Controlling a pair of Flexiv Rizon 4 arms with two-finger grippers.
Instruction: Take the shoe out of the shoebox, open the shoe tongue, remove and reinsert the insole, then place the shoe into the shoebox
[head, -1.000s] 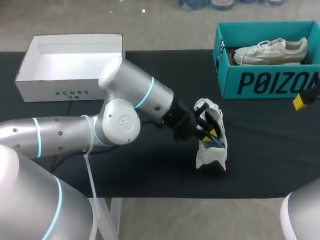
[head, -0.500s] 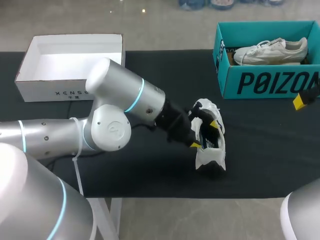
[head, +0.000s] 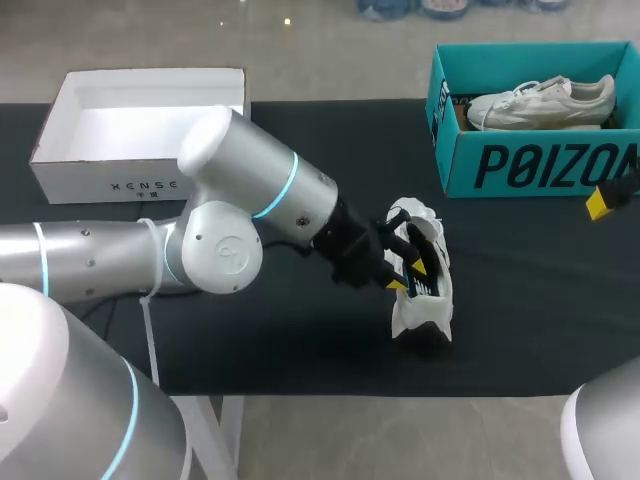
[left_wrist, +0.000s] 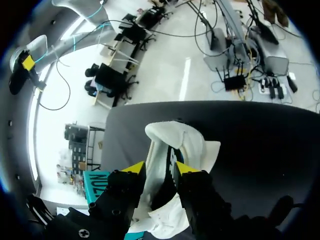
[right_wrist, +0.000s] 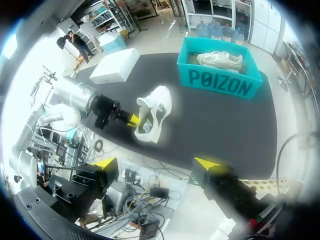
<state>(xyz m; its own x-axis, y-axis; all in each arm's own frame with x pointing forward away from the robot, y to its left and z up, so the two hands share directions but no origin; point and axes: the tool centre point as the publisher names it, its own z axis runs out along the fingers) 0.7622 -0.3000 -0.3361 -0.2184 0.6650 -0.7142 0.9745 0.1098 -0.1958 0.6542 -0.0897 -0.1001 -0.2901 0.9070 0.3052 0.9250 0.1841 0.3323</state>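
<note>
We see left gripper at the shoe opening, near the middle of the table, grip unclear. Right gripper is wide open and empty.

The teal shoebox at the far right carries 1 line of large black capital letters on its near wall. The white box at the far left carries 2 lines of small grey letters on its near wall.
</note>
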